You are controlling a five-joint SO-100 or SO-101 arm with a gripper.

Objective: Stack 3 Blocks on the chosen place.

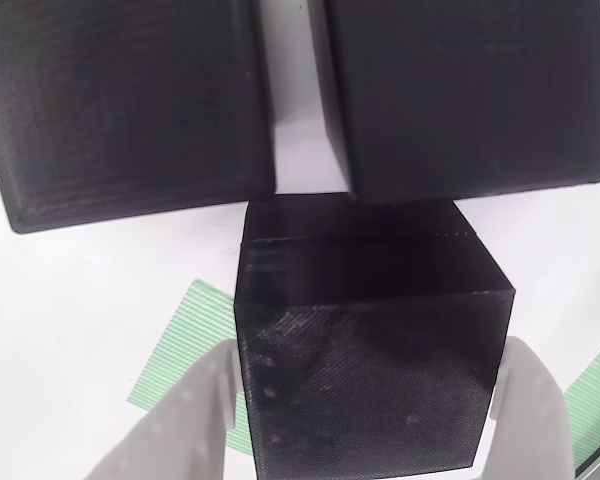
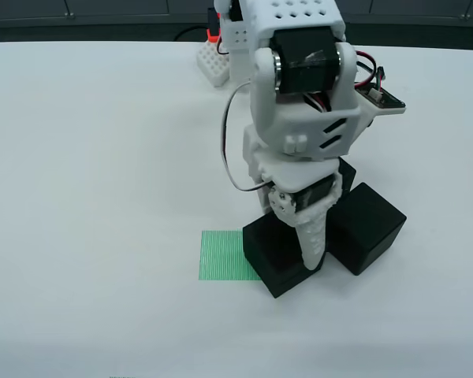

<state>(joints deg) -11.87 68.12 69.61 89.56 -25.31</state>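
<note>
Now squeezing one black block (image 2: 274, 253) between the gripper (image 2: 309, 250) fingers, partly over the green patch (image 2: 221, 254) at 9 o'clock; two more blocks (image 1: 130, 110) up at 12 o'clock.

gripper-riding view: close, looking down | front view: high, farther | shared: blocks (image 2: 277, 252)

From my seat, both feeds are bright and evenly lit from overhead. The white table (image 2: 102, 157) nearly washes out in the view from the front, with only faint soft shadows beside the blocks (image 2: 363, 228). In the view that rides on the gripper, the black cube faces (image 1: 370, 370) keep their mesh texture, the pale fingers (image 1: 180, 420) blur, and block edges bow near the frame's top corners.
</note>
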